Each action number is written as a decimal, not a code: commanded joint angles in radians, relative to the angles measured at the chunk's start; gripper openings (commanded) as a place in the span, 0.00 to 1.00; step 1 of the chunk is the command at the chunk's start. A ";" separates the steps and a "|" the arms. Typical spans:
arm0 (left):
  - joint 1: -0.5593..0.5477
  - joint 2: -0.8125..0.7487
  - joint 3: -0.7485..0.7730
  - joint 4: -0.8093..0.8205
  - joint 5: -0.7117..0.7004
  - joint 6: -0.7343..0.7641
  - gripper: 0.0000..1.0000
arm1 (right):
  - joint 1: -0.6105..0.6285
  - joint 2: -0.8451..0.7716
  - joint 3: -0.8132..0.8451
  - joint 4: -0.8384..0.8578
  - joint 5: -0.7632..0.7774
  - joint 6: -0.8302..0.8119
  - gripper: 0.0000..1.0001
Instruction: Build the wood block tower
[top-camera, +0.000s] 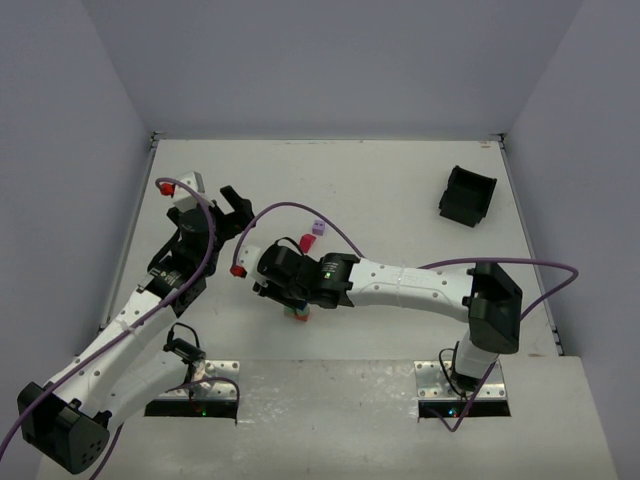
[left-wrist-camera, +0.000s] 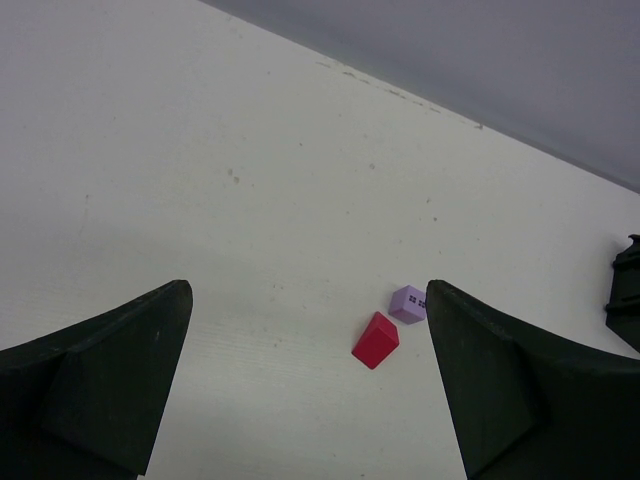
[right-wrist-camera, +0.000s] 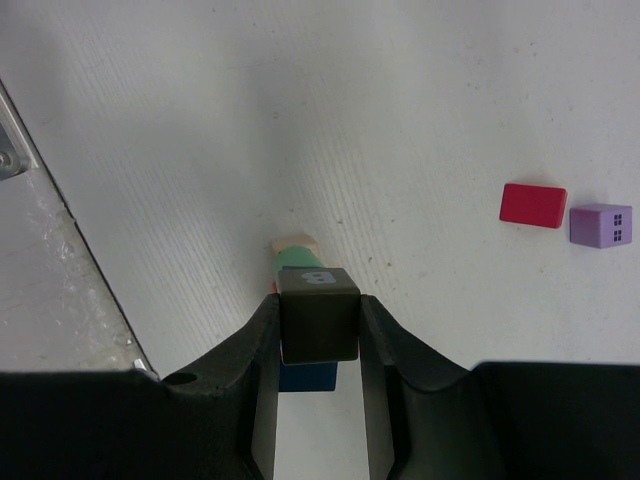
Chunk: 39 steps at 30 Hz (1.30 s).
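Note:
My right gripper (right-wrist-camera: 318, 330) is shut on a dark green cube (right-wrist-camera: 318, 312) with a pale mark on its face. It holds the cube directly over the tower (right-wrist-camera: 300, 262), where a blue block (right-wrist-camera: 307, 377), a green block (right-wrist-camera: 297, 258) and a tan block (right-wrist-camera: 295, 243) show. I cannot tell whether the cube touches the blue block. In the top view the tower (top-camera: 299, 315) sits under the right gripper (top-camera: 292, 298). My left gripper (left-wrist-camera: 310, 385) is open and empty, off to the left of a loose red block (left-wrist-camera: 375, 340) and a purple cube (left-wrist-camera: 408, 303).
A black bin (top-camera: 467, 195) lies at the back right; its edge shows in the left wrist view (left-wrist-camera: 625, 290). The red block (top-camera: 307, 243) and purple cube (top-camera: 318, 228) lie just behind the right wrist. Metal base plates (top-camera: 195, 392) line the near edge.

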 joint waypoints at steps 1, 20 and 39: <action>0.006 -0.008 0.002 0.041 0.011 0.005 1.00 | -0.006 0.004 0.016 0.042 -0.002 0.011 0.21; 0.006 -0.003 -0.001 0.052 0.023 0.005 1.00 | -0.010 0.033 0.054 -0.026 0.001 0.033 0.24; 0.006 0.009 0.001 0.061 0.038 0.011 1.00 | -0.009 0.032 0.074 -0.046 0.027 0.057 0.35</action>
